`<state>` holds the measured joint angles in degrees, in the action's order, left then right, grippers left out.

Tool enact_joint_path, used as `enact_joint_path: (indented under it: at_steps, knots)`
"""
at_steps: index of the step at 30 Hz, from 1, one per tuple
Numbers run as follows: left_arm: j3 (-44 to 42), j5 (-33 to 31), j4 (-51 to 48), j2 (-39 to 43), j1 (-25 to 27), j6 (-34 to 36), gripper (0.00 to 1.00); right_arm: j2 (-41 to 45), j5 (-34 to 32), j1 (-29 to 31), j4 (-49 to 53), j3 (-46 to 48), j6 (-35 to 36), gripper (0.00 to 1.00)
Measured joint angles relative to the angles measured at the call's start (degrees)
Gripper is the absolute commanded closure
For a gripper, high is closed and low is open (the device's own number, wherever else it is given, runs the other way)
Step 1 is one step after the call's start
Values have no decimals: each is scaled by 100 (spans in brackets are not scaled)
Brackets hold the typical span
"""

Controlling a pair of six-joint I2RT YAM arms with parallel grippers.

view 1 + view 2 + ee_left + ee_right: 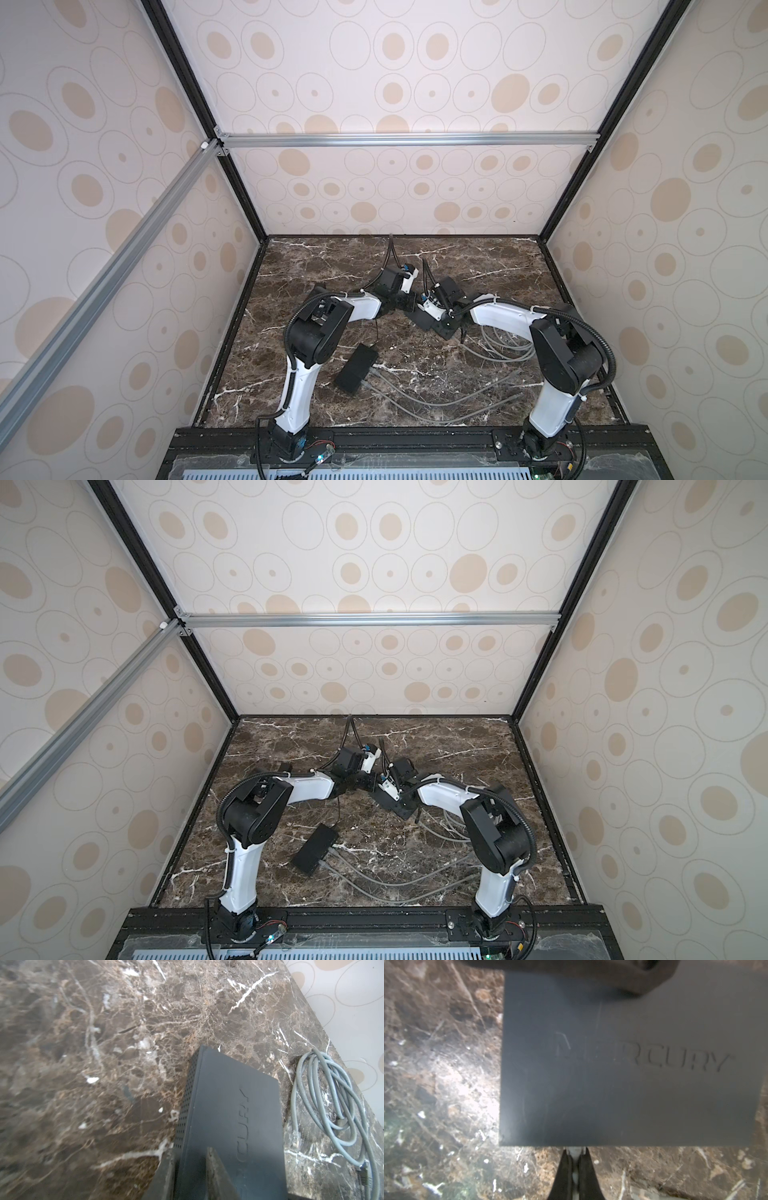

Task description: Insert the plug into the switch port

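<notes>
Two grippers meet at the black switch point(633, 1088), which lies on the brown marble table point(478, 266). The word MERCURY is pressed into the top of the switch.

The right gripper point(576, 1152) is at the long edge of the switch that runs under the letters, near the M. Its jaws are closed tight on a small pale plug point(575, 1149). The tip of the plug touches that edge. The port is hidden under the top of the switch, so no one can tell if the plug is in.

The left gripper point(189, 1155) is at the other long edge, the one with rows of tiny holes. One finger point(218, 1174) lies over the top of the switch and the other is beside the holes, so the jaws pinch that edge.

A loose coil of grey cable point(324, 1101) lies just beside the switch. A second black box point(356, 368), with grey cables in it, sits well apart from the switch.
</notes>
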<state>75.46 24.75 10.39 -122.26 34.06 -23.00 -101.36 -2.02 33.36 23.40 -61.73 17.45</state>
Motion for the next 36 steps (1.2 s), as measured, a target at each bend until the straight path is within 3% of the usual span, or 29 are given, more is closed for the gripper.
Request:
enact_joint_path:
  at_steps: [8,12,18,22,25,34,36]
  knots:
    - [647,90,-1054,-133,-11,42,59,260,44,76,-511,431,90,100]
    - [765,212,-1515,-55,-131,26,36,254,166,125,-590,380,144,100]
    - [531,-111,-2011,564,-420,201,15,142,551,205,-555,-17,280,100]
    - [286,-483,-2149,933,-542,317,13,57,769,236,-581,-177,302,100]
    - [114,-660,-2238,1134,-586,361,12,-107,885,243,-448,-315,234,94]
    - [-4,-671,-2347,1784,-573,431,11,-662,1016,201,-247,-505,-79,89]
    - [-4,-588,-2341,1878,-555,444,10,-660,1025,203,-275,-498,-133,79]
